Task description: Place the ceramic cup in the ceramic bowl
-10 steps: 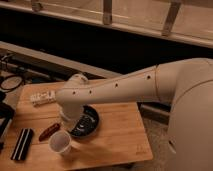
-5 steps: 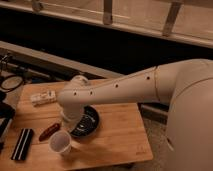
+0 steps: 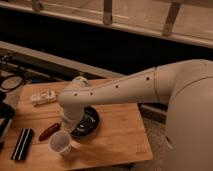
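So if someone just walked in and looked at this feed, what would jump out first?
The big white robot arm sweeping from the right across the wooden table dominates. Its claw hangs above the left rim of the dark ceramic bowl at centre, behind the cup near the table's front left. A red object and black bar lie left of the cup.

No readable text, labels, brands or numbers on anything
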`<state>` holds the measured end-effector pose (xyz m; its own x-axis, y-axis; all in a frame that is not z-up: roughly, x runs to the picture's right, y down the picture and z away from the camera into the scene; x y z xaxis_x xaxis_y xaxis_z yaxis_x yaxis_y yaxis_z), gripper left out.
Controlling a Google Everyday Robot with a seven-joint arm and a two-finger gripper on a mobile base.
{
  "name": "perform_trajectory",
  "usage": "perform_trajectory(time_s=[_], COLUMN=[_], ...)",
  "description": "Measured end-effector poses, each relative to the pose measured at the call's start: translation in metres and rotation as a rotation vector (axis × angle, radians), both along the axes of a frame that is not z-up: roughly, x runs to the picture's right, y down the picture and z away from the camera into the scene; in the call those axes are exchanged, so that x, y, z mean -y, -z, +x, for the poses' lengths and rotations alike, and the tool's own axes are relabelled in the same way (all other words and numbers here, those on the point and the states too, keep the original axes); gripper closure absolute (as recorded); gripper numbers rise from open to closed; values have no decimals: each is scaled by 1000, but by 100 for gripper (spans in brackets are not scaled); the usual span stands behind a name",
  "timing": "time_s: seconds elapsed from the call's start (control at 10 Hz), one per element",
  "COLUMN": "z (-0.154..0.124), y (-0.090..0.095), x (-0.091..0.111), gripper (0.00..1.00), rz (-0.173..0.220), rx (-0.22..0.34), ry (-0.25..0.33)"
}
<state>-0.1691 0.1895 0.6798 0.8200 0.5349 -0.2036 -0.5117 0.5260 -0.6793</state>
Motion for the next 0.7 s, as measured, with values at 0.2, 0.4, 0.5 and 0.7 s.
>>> perform_trajectory(time_s=[0.2,0.4,0.5,0.7], z=[0,-3,-5,-11], y=[-1,7,15,22], x=[-1,5,11,13], gripper=[100,100,95,76], rz=[0,21,28,25], rx=[0,46,73,113], ry=[-3,-13,-19,-10])
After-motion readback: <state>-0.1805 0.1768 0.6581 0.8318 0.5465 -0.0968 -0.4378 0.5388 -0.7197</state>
